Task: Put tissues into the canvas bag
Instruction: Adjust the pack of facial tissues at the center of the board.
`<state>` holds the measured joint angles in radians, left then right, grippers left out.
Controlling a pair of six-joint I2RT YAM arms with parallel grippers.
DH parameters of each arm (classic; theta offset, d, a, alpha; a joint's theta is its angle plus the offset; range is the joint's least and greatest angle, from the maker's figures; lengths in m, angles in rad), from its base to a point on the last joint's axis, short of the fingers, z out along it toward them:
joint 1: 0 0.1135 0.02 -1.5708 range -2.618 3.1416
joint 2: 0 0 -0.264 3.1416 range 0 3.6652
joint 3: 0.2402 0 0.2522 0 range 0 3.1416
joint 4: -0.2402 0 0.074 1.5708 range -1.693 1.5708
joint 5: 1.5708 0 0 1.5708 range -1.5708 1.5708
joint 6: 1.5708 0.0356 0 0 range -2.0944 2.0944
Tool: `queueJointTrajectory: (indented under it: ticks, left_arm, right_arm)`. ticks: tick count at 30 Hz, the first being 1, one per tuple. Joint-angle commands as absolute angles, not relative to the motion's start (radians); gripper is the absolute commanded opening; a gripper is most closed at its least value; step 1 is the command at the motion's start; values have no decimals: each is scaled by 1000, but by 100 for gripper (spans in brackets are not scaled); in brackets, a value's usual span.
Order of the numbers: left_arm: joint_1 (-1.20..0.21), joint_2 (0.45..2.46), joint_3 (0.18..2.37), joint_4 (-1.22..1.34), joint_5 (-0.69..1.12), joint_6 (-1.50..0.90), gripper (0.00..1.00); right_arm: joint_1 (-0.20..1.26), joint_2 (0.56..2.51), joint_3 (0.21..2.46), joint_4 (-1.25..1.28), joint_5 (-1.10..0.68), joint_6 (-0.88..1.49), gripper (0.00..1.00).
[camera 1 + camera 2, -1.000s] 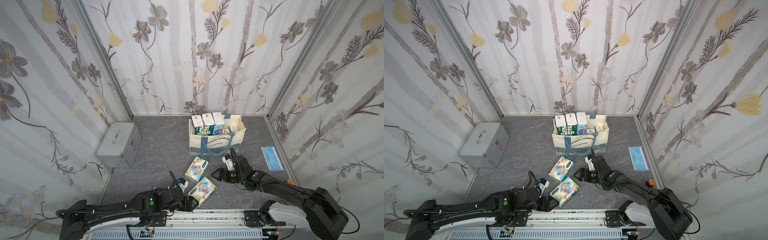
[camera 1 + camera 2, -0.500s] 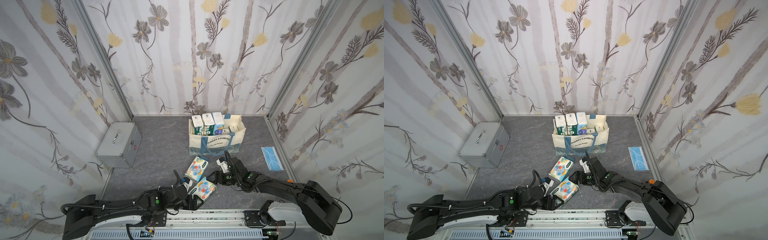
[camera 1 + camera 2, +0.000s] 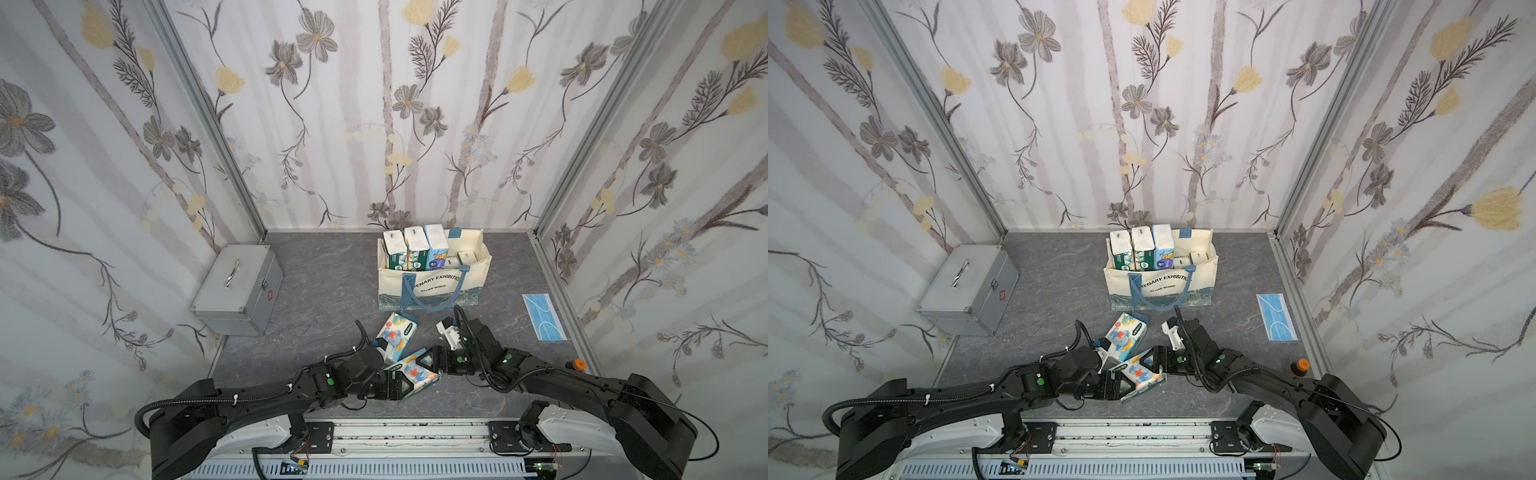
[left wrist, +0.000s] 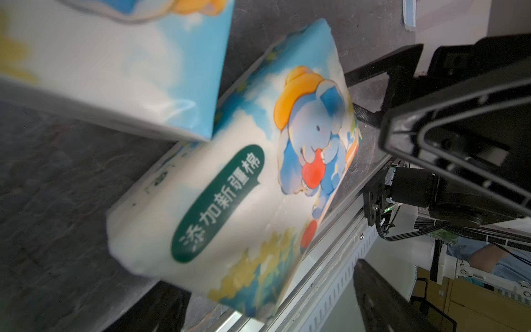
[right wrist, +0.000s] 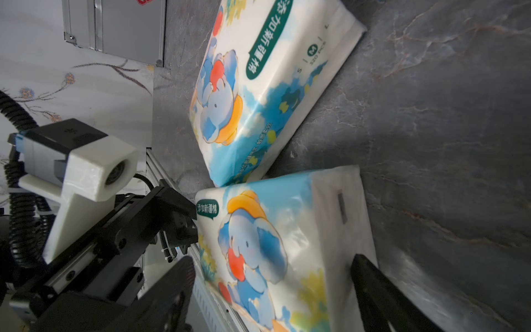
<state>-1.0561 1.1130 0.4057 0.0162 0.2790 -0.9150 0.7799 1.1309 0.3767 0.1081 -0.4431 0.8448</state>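
Two elephant-print tissue packs lie on the grey floor in front of the canvas bag (image 3: 432, 286) (image 3: 1163, 286). Further tissue packs (image 3: 415, 247) stand upright inside the bag. The nearer floor pack (image 3: 415, 372) (image 3: 1142, 374) (image 4: 230, 186) (image 5: 273, 244) sits between both grippers. My left gripper (image 3: 397, 386) (image 4: 270, 299) is open, its fingers astride one end of that pack. From the opposite end my right gripper (image 3: 432, 361) (image 5: 273, 287) is open around it as well, one finger (image 5: 373, 287) close beside the pack's white end. The farther pack (image 3: 395, 336) (image 4: 115, 57) (image 5: 258, 86) lies untouched.
A grey metal case (image 3: 237, 286) stands at the left wall. A blue face mask (image 3: 542, 318) lies flat at the right, and a small brown bottle with an orange cap (image 3: 577, 365) stands near the right wall. The front rail (image 3: 415, 432) runs just in front of the nearer pack.
Both arms have closed in on the nearer pack: the right gripper moved slightly toward the front, the left gripper pushed right. The pack has shifted slightly.
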Motion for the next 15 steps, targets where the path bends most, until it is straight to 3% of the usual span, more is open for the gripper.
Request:
queueJointTrajectory:
  ticks: [1,12,15]
  left_arm:
    - [-1026,1160,454,23,331,-836,88]
    - [-998,1187,516,-69,278,-767,86]
    - [-980,1158,514,-112,288,-761,92]
  right_arm:
    - [805,1081,341,118,-456,886,86]
    - [809,798,248,-64,-396,894,87]
    - [787,733,267,-172,-358,869,88]
